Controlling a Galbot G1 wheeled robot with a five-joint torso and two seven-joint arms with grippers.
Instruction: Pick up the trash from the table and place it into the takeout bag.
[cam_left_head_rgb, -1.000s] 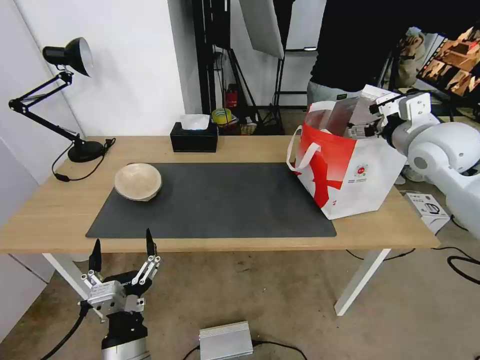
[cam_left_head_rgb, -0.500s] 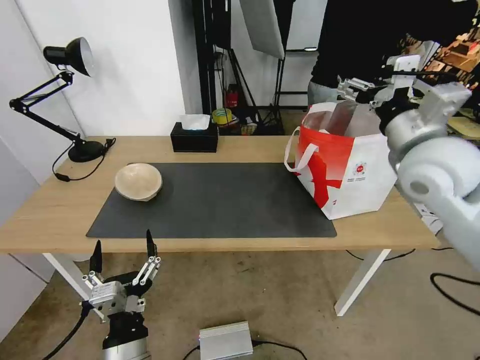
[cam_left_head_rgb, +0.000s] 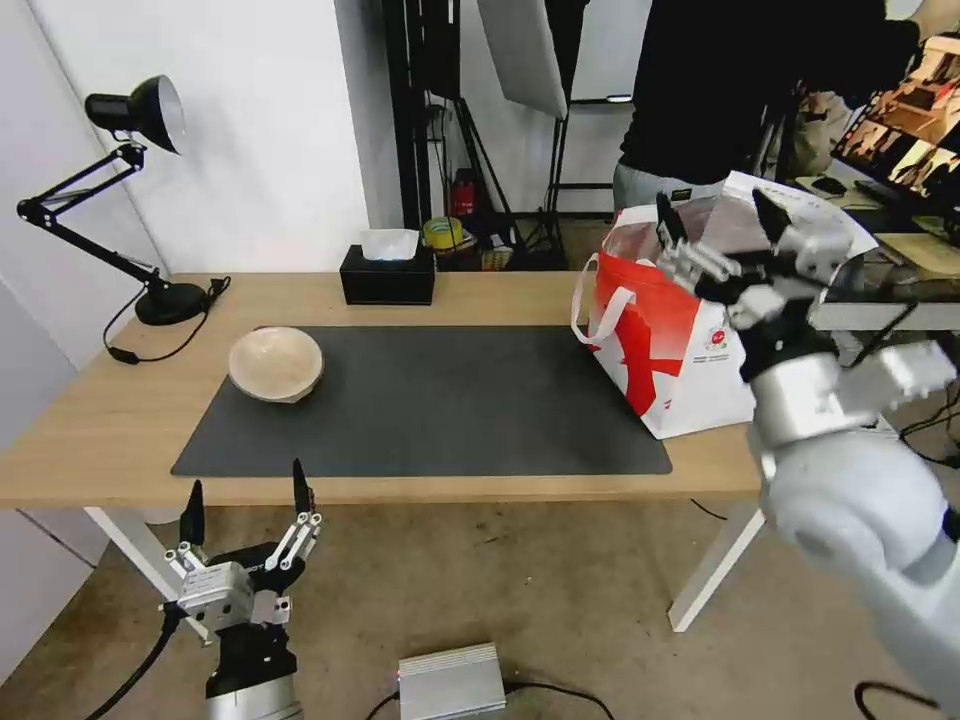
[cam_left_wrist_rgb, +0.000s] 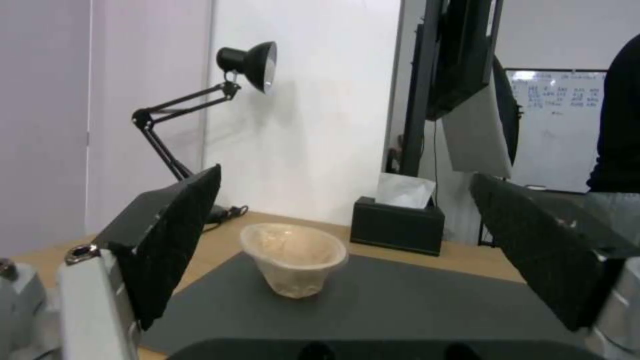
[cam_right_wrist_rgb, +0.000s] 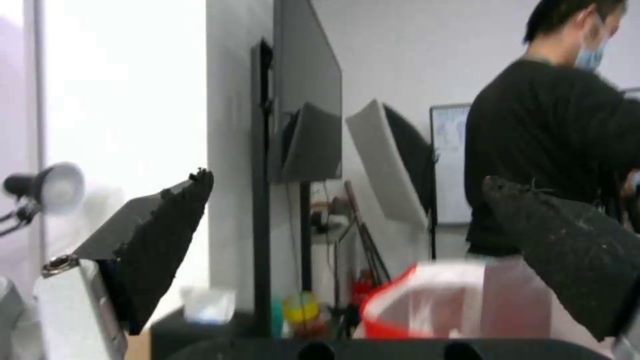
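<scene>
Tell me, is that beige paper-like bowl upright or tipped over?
Upright: the beige paper-like bowl sits on the dark grey mat, open mouth up.

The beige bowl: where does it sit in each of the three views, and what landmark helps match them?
Head view: beige bowl on the mat's far-left corner, left of centre.
Left wrist view: bowl near centre, framed between the open left pincer's fingers.
Right wrist view: not in it; the red-and-white bag sits low.
Shared landmark: the black tissue box behind the bowl.
</scene>
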